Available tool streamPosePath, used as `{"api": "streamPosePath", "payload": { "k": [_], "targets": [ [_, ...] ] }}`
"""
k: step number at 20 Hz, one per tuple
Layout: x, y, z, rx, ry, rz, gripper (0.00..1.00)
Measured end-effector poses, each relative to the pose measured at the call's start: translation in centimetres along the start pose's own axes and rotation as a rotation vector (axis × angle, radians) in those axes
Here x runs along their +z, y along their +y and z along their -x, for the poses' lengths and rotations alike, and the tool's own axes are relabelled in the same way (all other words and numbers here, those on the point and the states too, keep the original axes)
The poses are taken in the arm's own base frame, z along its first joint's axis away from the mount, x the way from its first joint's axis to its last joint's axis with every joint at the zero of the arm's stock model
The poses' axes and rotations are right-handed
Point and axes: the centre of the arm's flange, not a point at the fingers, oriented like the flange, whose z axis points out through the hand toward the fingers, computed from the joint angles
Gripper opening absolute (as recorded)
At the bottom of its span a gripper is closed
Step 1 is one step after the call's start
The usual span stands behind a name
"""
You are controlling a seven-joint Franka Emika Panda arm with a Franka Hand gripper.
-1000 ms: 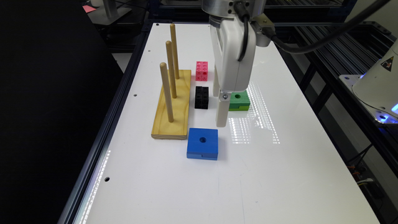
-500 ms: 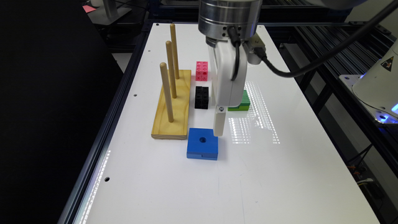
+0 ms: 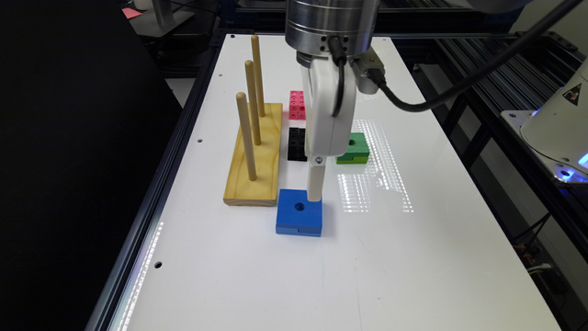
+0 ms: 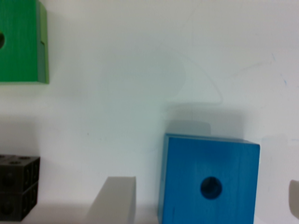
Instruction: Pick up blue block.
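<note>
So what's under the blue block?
The blue block lies flat on the white table; nothing shows beneath it, though its underside is covered. The open pincer straddles it.

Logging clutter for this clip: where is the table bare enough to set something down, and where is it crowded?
Bare: the white table nearer the camera than the blue block, and the strip on the exterior view's right of the green block. Crowded: wooden peg board, black block, pink block and gripper cluster mid-table.
</note>
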Motion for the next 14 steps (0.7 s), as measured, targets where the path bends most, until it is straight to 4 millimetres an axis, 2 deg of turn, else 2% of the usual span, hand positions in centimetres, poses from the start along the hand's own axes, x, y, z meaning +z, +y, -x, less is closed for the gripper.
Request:
{"api": "streamPosePath", "payload": {
  "k": [4,8,10,14],
  "targets": [
    [0.7,0.0,-0.2,0.000,-0.007,0.005,1.00],
    [4.3,0.3,-0.5,-0.002,-0.015,0.004,1.00],
    [5.4,0.1,-0.7,-0.001,-0.014,0.003,1.00],
    [5.6,-0.7,-1.1,-0.001,-0.012,-0.003,1.00]
  ]
}}
